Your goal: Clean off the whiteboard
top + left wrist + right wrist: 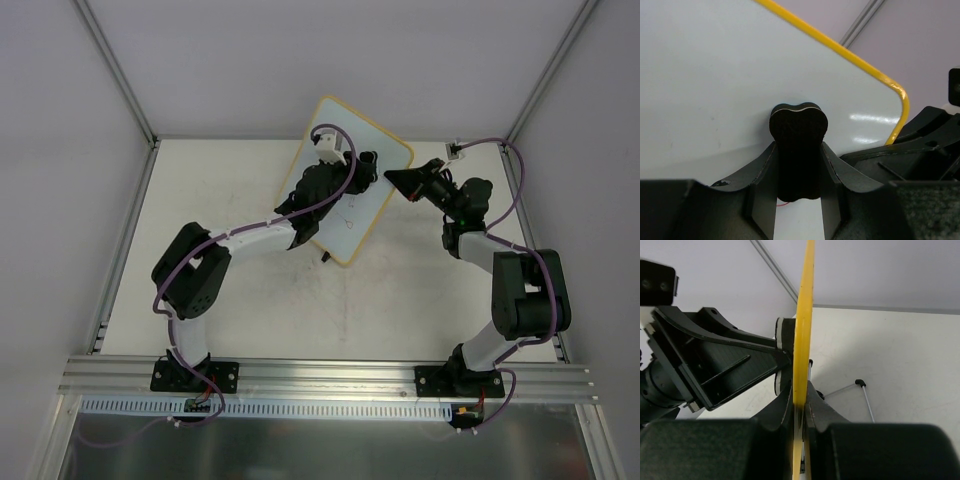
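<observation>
The whiteboard (pixel 372 205), white with a yellow frame, stands tilted at the table's back middle. My left gripper (pixel 362 172) is shut on a black eraser (pixel 798 150) and presses it against the board's face (pixel 715 85). A short red mark (pixel 783 204) shows on the board just below the eraser. My right gripper (pixel 400 180) is shut on the board's yellow right edge (pixel 802 335), seen edge-on in the right wrist view. The left gripper's fingers (pixel 735 365) show on the far side of that edge.
The board's wire stand with a black foot (pixel 859 383) rests on the table behind the board. Grey enclosure walls and metal posts (pixel 120 75) surround the white table (pixel 300 310).
</observation>
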